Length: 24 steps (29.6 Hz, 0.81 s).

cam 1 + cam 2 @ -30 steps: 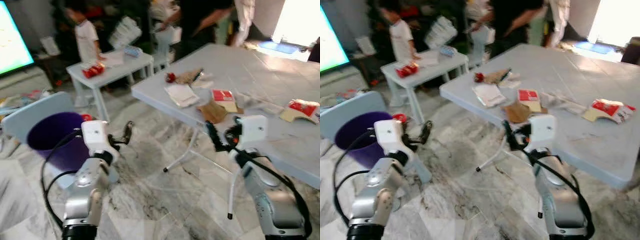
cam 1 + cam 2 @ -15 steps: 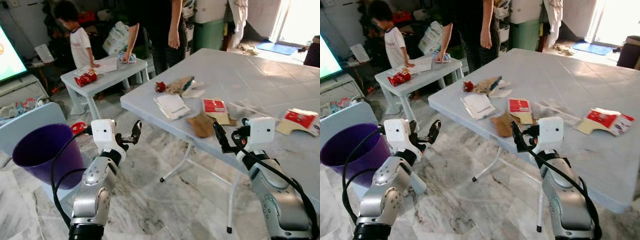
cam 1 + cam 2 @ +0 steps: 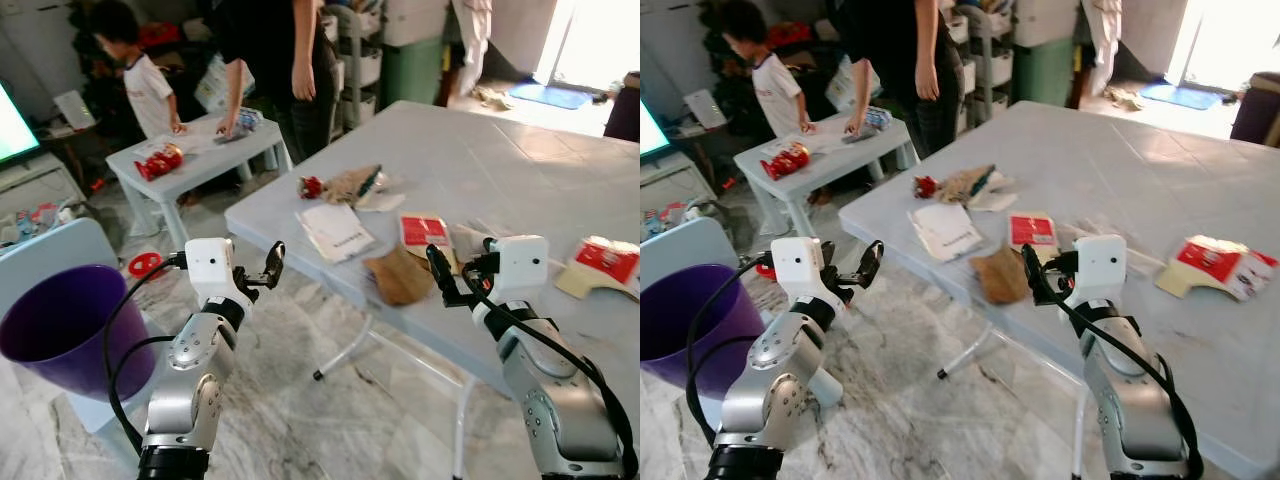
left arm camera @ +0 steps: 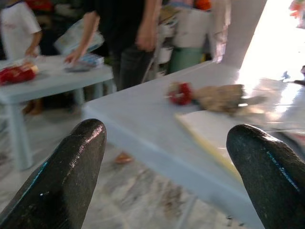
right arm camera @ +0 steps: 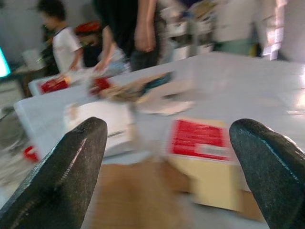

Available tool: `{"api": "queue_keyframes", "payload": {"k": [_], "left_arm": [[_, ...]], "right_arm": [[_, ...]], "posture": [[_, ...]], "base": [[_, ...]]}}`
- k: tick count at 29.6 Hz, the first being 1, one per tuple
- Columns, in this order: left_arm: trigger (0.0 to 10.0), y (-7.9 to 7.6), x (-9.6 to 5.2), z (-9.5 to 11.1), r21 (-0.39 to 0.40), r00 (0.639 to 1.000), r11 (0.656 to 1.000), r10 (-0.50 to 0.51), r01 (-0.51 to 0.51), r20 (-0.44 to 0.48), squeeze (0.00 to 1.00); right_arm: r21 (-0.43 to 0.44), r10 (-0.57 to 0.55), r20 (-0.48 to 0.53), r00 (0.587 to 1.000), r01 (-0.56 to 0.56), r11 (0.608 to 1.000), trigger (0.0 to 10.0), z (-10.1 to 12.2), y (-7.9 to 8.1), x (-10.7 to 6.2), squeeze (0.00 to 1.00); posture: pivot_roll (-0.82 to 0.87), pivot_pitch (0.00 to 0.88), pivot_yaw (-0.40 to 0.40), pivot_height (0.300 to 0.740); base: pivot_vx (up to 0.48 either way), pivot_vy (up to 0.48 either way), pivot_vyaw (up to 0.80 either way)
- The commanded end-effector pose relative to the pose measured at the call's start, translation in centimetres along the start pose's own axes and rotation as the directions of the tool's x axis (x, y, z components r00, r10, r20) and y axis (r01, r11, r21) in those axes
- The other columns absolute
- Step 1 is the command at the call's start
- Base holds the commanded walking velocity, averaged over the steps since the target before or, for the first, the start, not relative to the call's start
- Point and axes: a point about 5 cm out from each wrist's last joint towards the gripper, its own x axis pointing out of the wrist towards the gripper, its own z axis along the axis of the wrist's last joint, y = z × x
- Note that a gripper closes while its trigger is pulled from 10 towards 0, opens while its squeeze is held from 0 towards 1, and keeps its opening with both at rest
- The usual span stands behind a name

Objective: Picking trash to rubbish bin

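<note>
A purple bin (image 3: 60,325) stands on a pale chair at my left. Trash lies on the grey table (image 3: 520,170): a brown paper (image 3: 400,275) at the near edge, a white sheet (image 3: 335,230), a red and yellow card (image 3: 425,232), a crumpled brown and red wrapper (image 3: 345,183) and a red-white packet (image 3: 605,262) at the right. My left gripper (image 3: 270,262) is held up open over the floor, between bin and table, with nothing in it. My right gripper (image 3: 440,272) is open and empty, just above the table beside the brown paper (image 5: 138,200).
A small white table (image 3: 200,160) with a red packet stands behind, with a child (image 3: 130,75) and an adult (image 3: 270,60) at it. A pale chair (image 3: 45,255) is under the bin. The table's thin legs (image 3: 350,350) stand on the marble floor ahead.
The whole picture has shifted and sharpened as the camera moved; my right gripper is now farther in over the table. Both grippers stay raised, open and empty. The adult has stepped left.
</note>
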Motion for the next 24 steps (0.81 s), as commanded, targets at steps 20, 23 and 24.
{"api": "queue_keyframes", "payload": {"k": [20, 23, 24], "left_arm": [[10.0, -0.13, 0.01, -0.17, 0.014, 1.000, 1.000, 0.002, -0.002, -0.018, 0.00], [10.0, -0.16, -0.01, -0.21, 0.015, 1.000, 1.000, 0.002, -0.001, -0.019, 0.00], [10.0, -0.16, -0.02, -0.22, 0.014, 1.000, 1.000, 0.002, -0.002, -0.019, 0.00]], "right_arm": [[0.010, -0.003, -0.009, 1.000, 0.003, 1.000, 10.0, 0.03, -0.13, 0.13, 0.00], [0.004, -0.003, -0.004, 1.000, 0.003, 1.000, 10.0, 0.08, -0.15, 0.14, 0.00], [0.005, -0.003, -0.004, 1.000, 0.003, 1.000, 10.0, 0.08, -0.15, 0.12, 0.00]], "posture": [[-0.04, 0.000, 0.043, 0.740], [-0.04, 0.000, 0.041, 0.740], [-0.04, 0.000, 0.041, 0.740]], "base": [[0.214, 0.000, -0.16], [0.000, 0.000, -0.78], [0.000, 0.000, -0.75]]}}
